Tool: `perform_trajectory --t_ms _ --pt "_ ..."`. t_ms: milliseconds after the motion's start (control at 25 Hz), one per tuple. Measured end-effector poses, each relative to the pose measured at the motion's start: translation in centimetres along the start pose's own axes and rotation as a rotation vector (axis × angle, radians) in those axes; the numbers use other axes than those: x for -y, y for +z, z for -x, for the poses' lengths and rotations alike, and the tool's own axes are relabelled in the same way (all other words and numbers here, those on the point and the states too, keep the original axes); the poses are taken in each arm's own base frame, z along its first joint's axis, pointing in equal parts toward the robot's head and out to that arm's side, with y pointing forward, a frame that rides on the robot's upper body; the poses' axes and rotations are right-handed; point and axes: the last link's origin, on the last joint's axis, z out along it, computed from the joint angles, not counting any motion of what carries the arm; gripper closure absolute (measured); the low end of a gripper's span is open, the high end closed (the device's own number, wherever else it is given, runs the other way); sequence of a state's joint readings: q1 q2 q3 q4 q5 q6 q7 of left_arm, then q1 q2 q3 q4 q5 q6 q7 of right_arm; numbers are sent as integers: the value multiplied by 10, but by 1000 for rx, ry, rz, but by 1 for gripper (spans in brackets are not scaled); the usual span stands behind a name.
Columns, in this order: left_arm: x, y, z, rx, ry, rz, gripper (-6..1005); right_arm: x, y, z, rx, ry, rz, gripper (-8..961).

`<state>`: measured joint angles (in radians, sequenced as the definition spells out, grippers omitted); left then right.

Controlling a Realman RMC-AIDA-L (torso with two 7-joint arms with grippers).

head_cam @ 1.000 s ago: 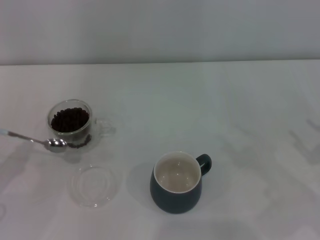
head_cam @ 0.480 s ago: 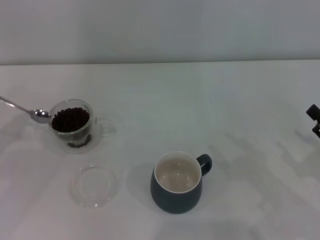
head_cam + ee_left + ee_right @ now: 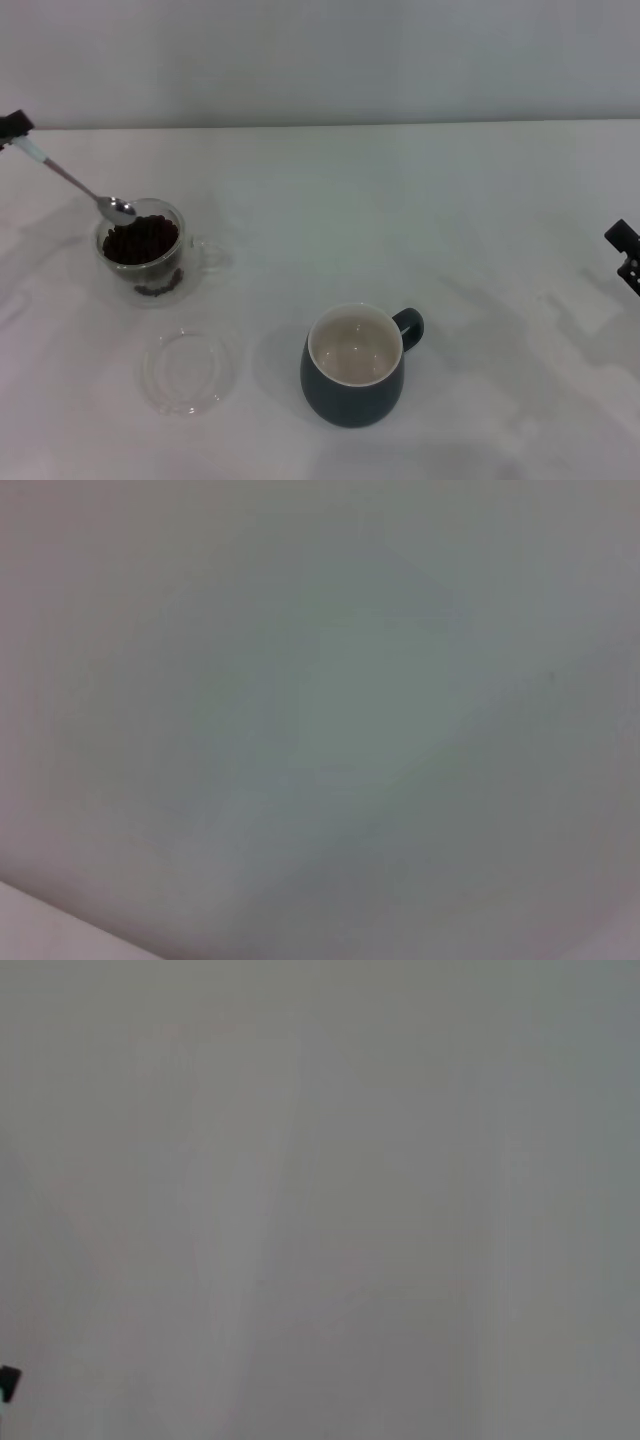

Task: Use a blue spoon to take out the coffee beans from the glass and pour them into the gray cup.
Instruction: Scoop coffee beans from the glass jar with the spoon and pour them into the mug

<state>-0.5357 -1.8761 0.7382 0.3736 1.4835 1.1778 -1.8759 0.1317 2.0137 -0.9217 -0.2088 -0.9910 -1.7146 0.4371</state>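
In the head view, the left gripper shows only as a small dark tip at the far left edge, above the tabletop. It holds the spoon by the pale handle end, so its fingers are closed on the handle. The spoon slopes down and to the right, and its shiny bowl sits at the back left rim of the glass, just over the coffee beans that fill the glass. A few beans also show low against the glass wall. The glass stands on the left part of the tabletop, its clear handle pointing right. Just in front of it lies a flat clear dish, apart from the glass. The gray cup stands near the middle front of the tabletop, well apart from the glass, upright, with its pale inside showing no beans and its small handle turned to the back right. The right gripper appears as a dark piece at the far right edge, away from all the things; I cannot tell how its fingers stand.

The left wrist view shows only a plain pale surface, with no spoon, glass or fingers to be made out.

The right wrist view is likewise a plain pale surface, with one small dark bit at the lower edge that I cannot identify.
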Motion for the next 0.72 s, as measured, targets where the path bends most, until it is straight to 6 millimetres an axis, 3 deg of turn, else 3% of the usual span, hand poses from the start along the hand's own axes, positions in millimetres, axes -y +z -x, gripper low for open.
perform_trajectory --t_ms 400,720 --pt "0 25 3 83 97 -89 863 -1 1 -1 2 15 -9 336" --pt "-2 37 18 124 109 -110 863 1 8 -2 2 15 -8 336"
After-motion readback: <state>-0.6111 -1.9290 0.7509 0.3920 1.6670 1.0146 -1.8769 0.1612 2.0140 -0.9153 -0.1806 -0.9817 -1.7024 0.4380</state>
